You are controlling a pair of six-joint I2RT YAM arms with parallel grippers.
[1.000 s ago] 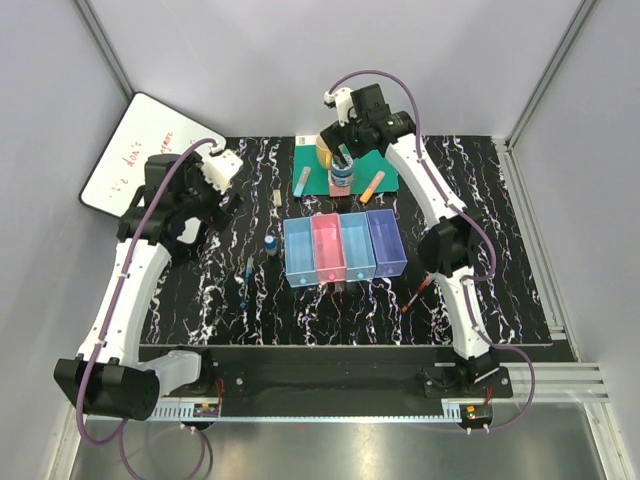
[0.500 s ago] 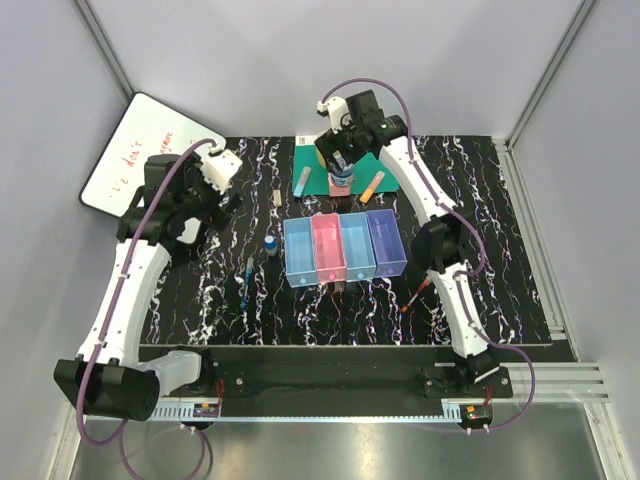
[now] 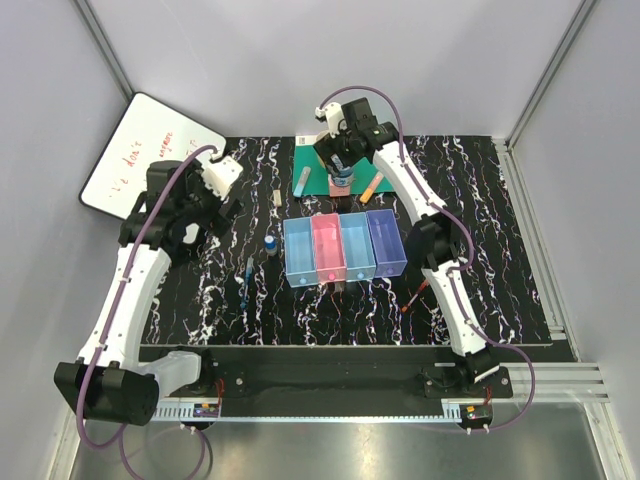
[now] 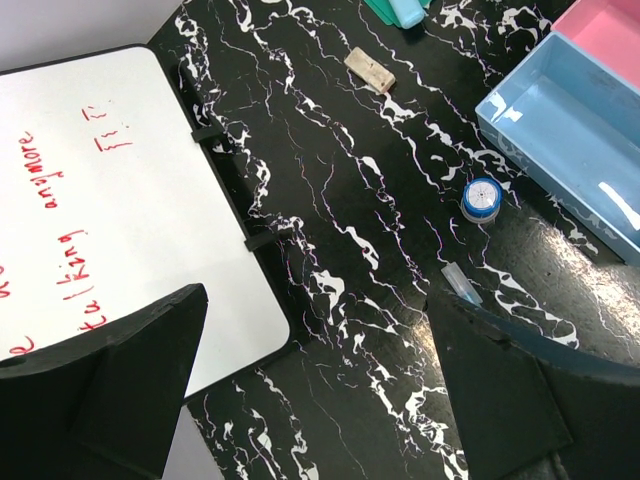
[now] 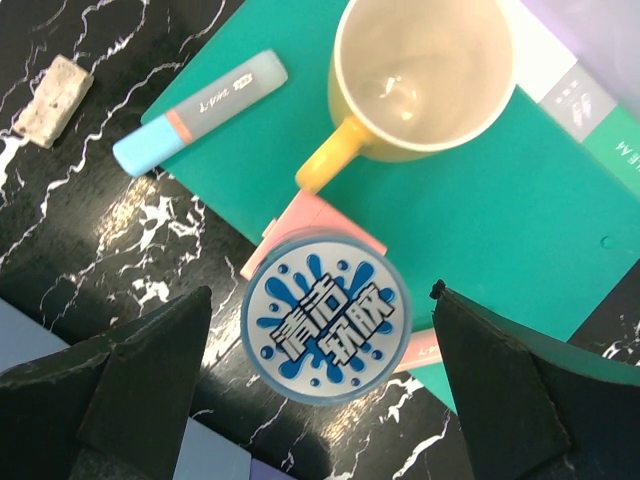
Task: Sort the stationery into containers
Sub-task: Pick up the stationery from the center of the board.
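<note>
Left arm (image 3: 125,290): we see white shells between black joints.
Right arm (image 3: 405,185): ours matches, with white links and a black elbow.
Cables (image 3: 528,385): purple, one looping along each arm.
Bases (image 3: 105,388): black, with a fat drum on the left.
Wrist housings (image 3: 222,172): black, boxy.
Fingers (image 4: 110,390): matte black, wedge-shaped, flat-faced.

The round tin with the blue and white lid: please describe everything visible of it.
The round tin has a white lid printed with blue splashes and characters, and a light blue rim. It stands upright, apparently on a pink block, at the edge of the green mat, near the handle of the yellow cup. The open right gripper hangs over it, a finger on each side, apparently not touching.
</note>
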